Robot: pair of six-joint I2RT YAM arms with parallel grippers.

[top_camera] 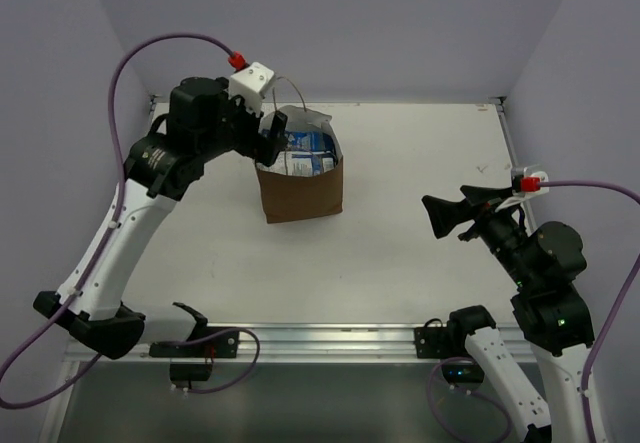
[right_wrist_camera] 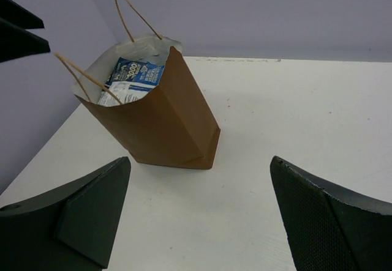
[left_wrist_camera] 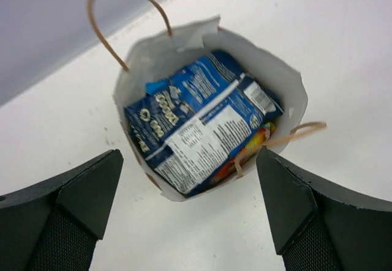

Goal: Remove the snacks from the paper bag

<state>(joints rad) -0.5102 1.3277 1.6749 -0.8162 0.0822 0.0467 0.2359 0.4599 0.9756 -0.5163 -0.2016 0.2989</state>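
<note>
The brown paper bag (top_camera: 300, 188) stands upright at the back left of the table, its top open. Inside it, blue-and-white snack packets (left_wrist_camera: 202, 130) stand on edge, with an orange packet (left_wrist_camera: 250, 150) showing beneath them. My left gripper (top_camera: 270, 138) hovers open just above the bag's left rim and holds nothing; in the left wrist view its gripper (left_wrist_camera: 188, 161) points at a slant over the bag (left_wrist_camera: 153, 51). My right gripper (top_camera: 440, 215) is open and empty, well to the right, facing the bag (right_wrist_camera: 165, 124); the blue packets (right_wrist_camera: 138, 75) peek out of the top.
Two thin paper handles (left_wrist_camera: 122, 14) arch over the bag's mouth. Purple walls close in the table (top_camera: 420, 163) at the back and both sides. A metal rail (top_camera: 320, 341) with the arm bases runs along the near edge.
</note>
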